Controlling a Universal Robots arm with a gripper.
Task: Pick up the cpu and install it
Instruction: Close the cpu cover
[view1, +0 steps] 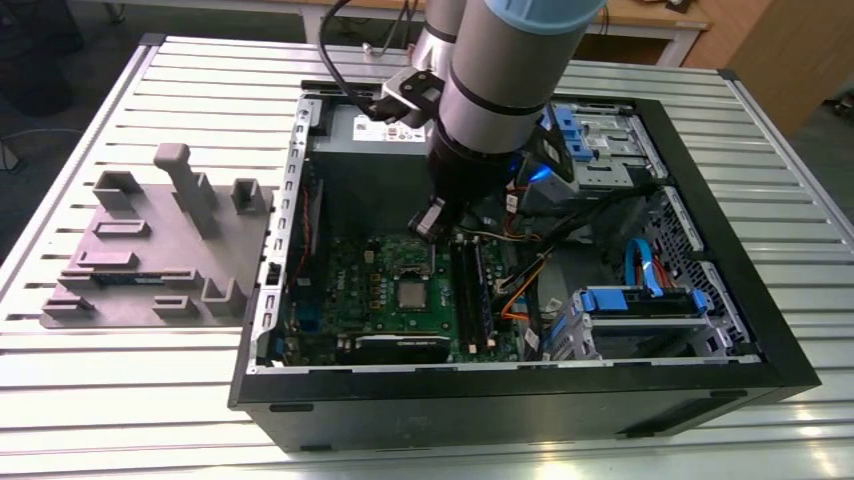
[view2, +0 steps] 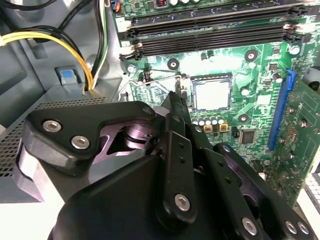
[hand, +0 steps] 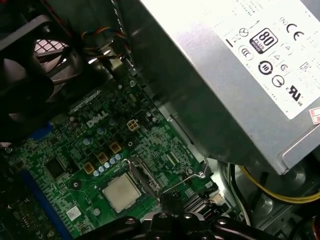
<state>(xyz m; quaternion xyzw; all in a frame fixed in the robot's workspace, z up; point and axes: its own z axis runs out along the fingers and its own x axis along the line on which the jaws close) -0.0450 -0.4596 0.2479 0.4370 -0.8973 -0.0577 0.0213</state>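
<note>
Fig.: cpu (view1: 412, 292) already sits in motherboard (view1: 360, 290) socket, silvery top up, w/ my gripper (view2: 176, 102) just above it; jaws narrow, holding nothing, since chip is seated.

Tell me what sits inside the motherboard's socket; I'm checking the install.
The small square silvery cpu lies inside the socket on the green motherboard. Its underside and the contacts are covered.

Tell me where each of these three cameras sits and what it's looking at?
Exterior view: off the arm, above, looking down on the open computer case and the arm.
Second wrist view: on the arm, looking past the gripper at the cpu.
First wrist view: on the arm, facing the cpu beside a grey metal box.
All three share the green board.
</note>
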